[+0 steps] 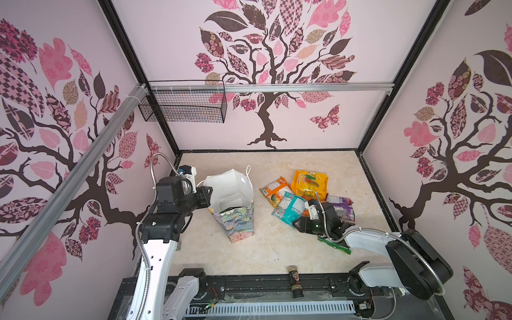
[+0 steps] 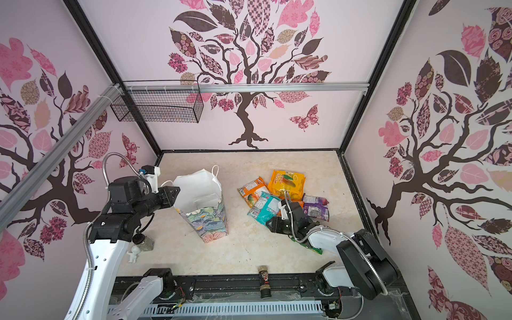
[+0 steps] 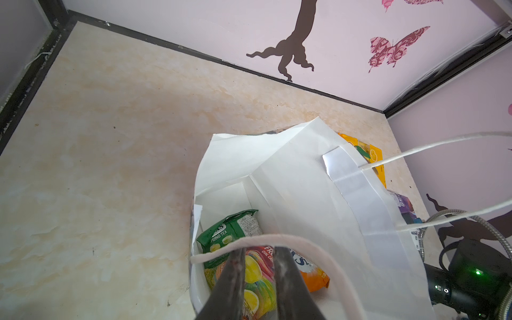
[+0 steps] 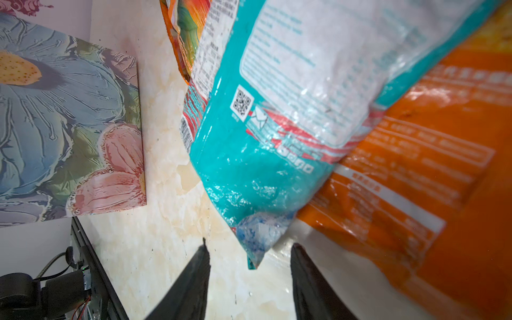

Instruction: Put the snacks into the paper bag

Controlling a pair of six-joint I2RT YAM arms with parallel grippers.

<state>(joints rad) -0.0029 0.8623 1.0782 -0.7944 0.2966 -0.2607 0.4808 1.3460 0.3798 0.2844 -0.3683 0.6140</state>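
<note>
Grasp step: right gripper [image 4: 249, 245] jaws apart astride a corner of the teal packet [image 4: 263, 166]; I'd close next. My left gripper [image 3: 259, 250] sits at the paper bag [image 3: 304, 180]; its grip, I can't tell.

Bright, even light from overhead in both top views, and we get only soft, faint shadows; the wide lens splays the side wall [image 1: 41, 249] outward; in the right wrist view, glare speckles the teal packet [image 4: 249, 171]; the orange packet [image 4: 415, 194] smears soft; in the left wrist view, the cord handle [image 3: 277, 238] blurs close up; the paper bag [image 3: 304, 199] glows almost washed-out white inside.
</note>
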